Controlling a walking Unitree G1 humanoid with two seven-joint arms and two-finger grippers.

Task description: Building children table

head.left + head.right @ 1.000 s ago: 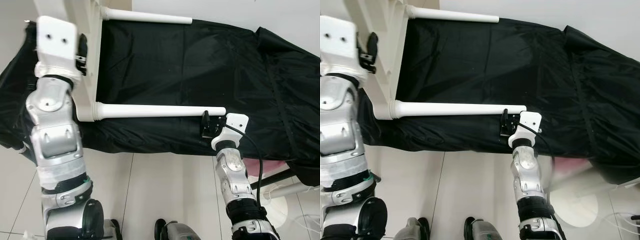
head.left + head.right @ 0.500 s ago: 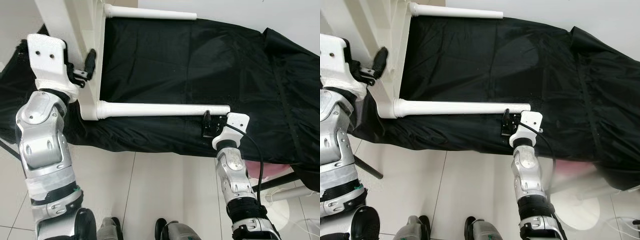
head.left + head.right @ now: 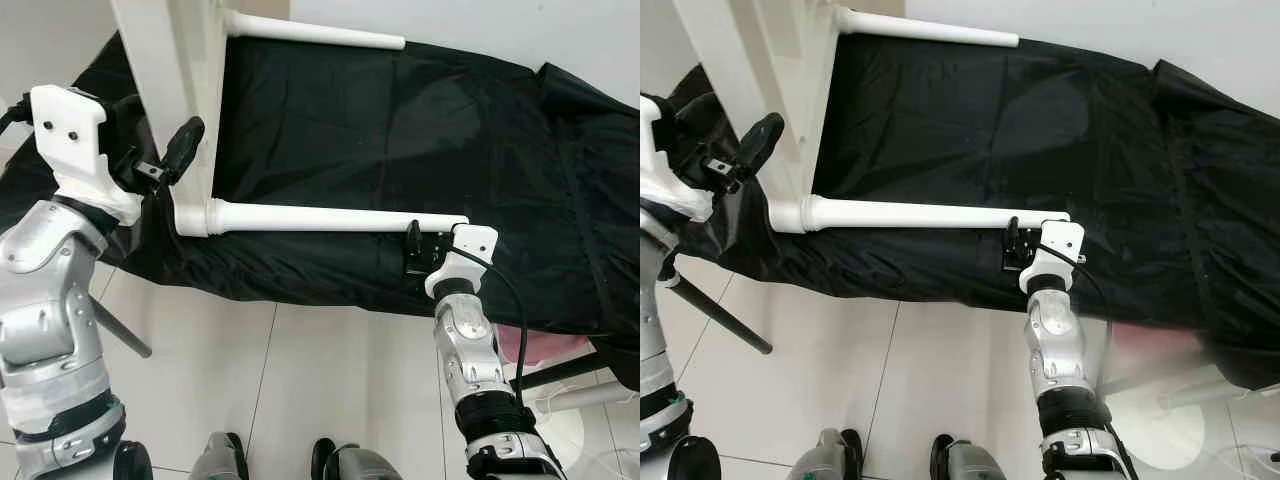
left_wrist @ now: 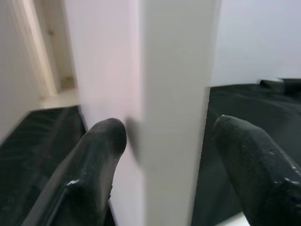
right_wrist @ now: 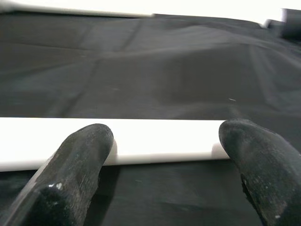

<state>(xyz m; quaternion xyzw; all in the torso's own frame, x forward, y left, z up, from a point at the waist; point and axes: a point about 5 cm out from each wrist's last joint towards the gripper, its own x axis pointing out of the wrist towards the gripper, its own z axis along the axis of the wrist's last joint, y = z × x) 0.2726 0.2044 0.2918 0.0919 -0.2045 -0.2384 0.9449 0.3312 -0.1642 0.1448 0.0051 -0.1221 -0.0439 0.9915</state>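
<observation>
The white children's table lies on its side, its top panel (image 3: pixel 165 60) standing at the left. Its near leg (image 3: pixel 330 218) and far leg (image 3: pixel 315 30) stretch to the right over a black cloth (image 3: pixel 400 120). My left gripper (image 3: pixel 178 150) is open and straddles the panel's edge (image 4: pixel 174 94), one finger (image 4: pixel 94 160) on each side. At the free end of the near leg, my right gripper (image 3: pixel 412 240) is open just below the leg. In the right wrist view the leg (image 5: pixel 141 141) lies across, beyond the spread fingertips (image 5: pixel 80 155).
The black cloth covers a wide, low surface that ends at a pale wall. A tiled floor (image 3: pixel 330 380) lies in front. A dark slanted rod (image 3: pixel 120 330) shows at the left. A pink object (image 3: pixel 530 345) and a white stand (image 3: pixel 590 395) sit at the right.
The view has shifted. My left arm has swung out to the left and its wrist now sits lower beside the panel. The right gripper stays at the leg's end.
</observation>
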